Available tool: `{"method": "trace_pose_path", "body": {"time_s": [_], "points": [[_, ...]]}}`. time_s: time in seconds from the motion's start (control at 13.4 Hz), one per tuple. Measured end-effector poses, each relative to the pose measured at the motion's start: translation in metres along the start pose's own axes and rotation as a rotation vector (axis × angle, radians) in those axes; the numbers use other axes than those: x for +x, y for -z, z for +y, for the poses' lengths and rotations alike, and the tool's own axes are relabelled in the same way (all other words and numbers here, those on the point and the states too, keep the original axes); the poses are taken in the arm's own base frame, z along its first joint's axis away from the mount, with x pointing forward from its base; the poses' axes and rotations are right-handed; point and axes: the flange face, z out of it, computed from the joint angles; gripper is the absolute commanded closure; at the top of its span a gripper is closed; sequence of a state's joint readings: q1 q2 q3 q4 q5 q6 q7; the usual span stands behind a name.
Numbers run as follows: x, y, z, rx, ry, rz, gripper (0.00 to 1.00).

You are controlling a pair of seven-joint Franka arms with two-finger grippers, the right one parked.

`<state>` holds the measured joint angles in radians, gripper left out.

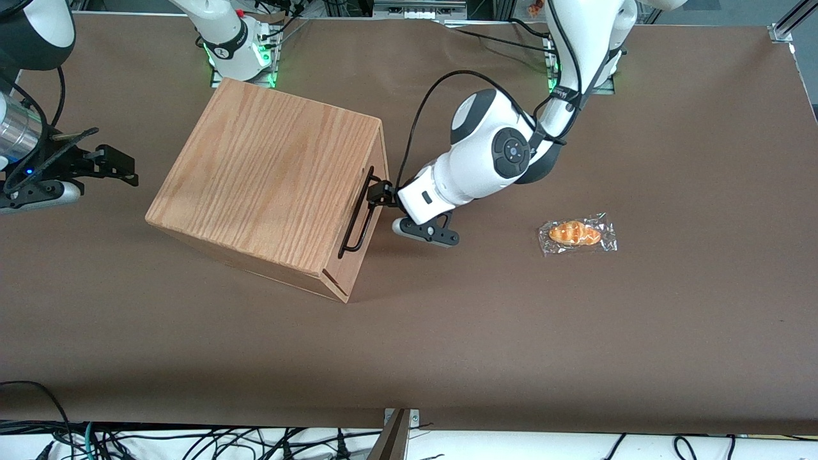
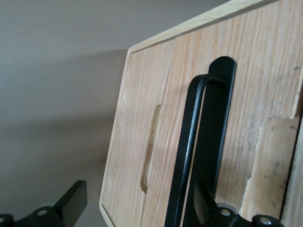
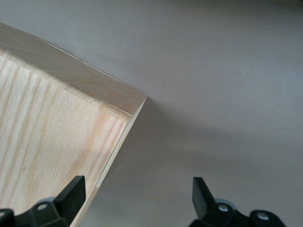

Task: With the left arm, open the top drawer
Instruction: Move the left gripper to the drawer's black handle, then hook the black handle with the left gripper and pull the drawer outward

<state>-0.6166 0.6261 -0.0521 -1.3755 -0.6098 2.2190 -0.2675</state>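
Front view: brown table [image 1: 575, 358] filled almost the whole frame. The oak-grain cabinet [image 1: 268, 179] sat in the upper middle of the frame, toward the parked arm's end of the table, turned at an angle so one corner pointed at the front camera.

The left arm [image 1: 492, 153] came in from the upper edge of the frame and bent down to mid-frame, with its wrist aimed at the cabinet face that carries the handle. A black cable [image 1: 425, 108] looped above the wrist.

The top drawer [image 1: 369, 239] showed only as a narrow wood strip on that face. It looked flush with the cabinet, with no gap visible, so it was not pulled out. Its black bar handle [image 1: 356, 216] ran along the strip, standing off the wood.

The gripper [image 1: 378, 193] was right at the end of the handle farther from the front camera, in the centre of the frame.

Wrist view: drawer front [image 2: 255, 85] close up, with the handle [image 2: 189, 142] running lengthwise and bolted on a black plate. The fingers [image 2: 73, 201] were spread wide. The bar sat between them, just beside one finger and well apart from the other. The fingers were not clamped on it. Could not tell whether the near finger touched the bar. A cut-out slot [image 2: 150, 146] sat in the wood beside the handle.

A wrapped bread roll [image 1: 577, 234] lay on the table at mid-height of the front frame, toward the working arm's end and well apart from the cabinet.
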Motion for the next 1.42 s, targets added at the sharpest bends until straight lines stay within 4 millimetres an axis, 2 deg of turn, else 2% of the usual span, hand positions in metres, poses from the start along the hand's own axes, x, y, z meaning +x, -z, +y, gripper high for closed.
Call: {"method": "trace_pose_path", "body": {"time_s": [0.45,0.67,0.89,1.42], "points": [[-0.002,-0.018,-0.001,0.010,-0.001,-0.017,0.00],[0.001,-0.017,-0.004,0.030,-0.012,-0.007,0.00],[0.009,-0.009,-0.012,0.057,-0.023,0.014,0.00],[0.042,0.023,-0.054,0.060,0.040,0.064,0.00]]}}
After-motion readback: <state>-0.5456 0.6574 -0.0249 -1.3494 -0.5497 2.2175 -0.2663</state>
